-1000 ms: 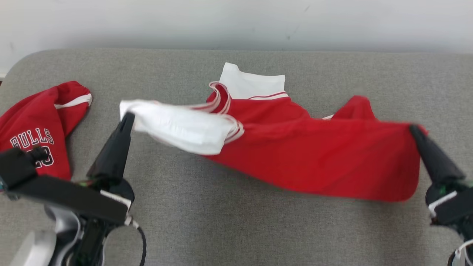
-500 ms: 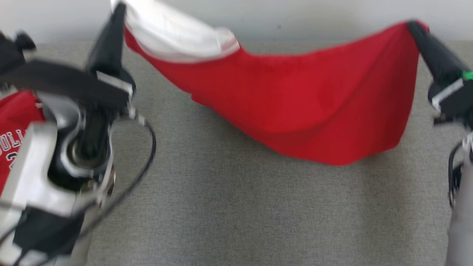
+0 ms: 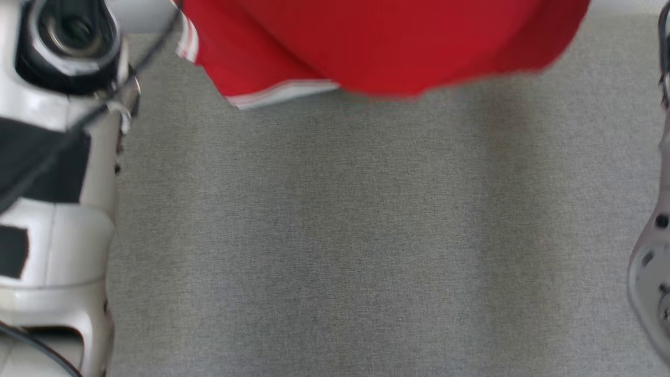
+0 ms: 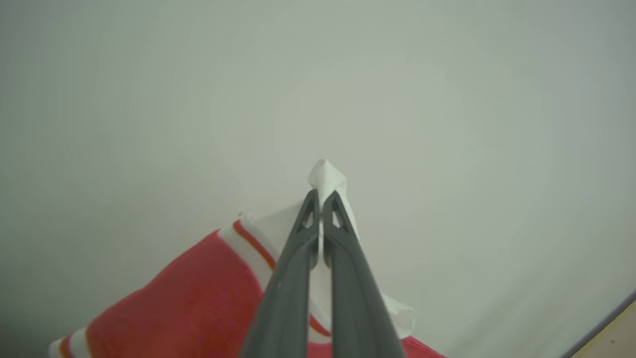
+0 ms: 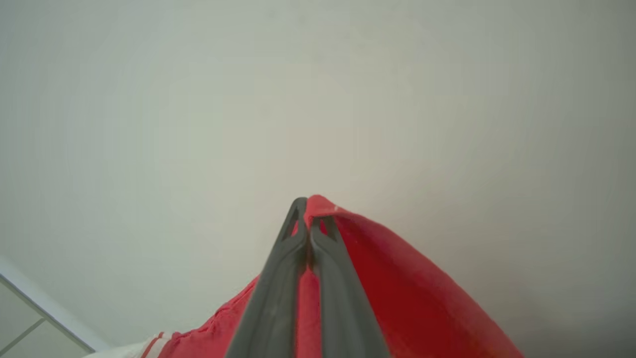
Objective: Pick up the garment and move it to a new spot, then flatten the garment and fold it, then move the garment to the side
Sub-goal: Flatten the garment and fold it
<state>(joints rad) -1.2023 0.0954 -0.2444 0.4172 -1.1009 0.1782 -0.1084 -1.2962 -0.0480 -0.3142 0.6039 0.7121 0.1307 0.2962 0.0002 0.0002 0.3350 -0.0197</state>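
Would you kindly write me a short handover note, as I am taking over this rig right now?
Left gripper: shut on a white corner of the garment.
Right gripper: shut on a red corner of it.
Garment: hanging stretched between both grippers, its lower edge apparently clear of the grey surface.
Done: garment picked up.
Left: lay it at a new spot, flatten it, fold it, move it to the side.

Head looks down, 2 wrist views face wall (image 4: pixel 318 74), sharing garment (image 3: pixel 366 47).
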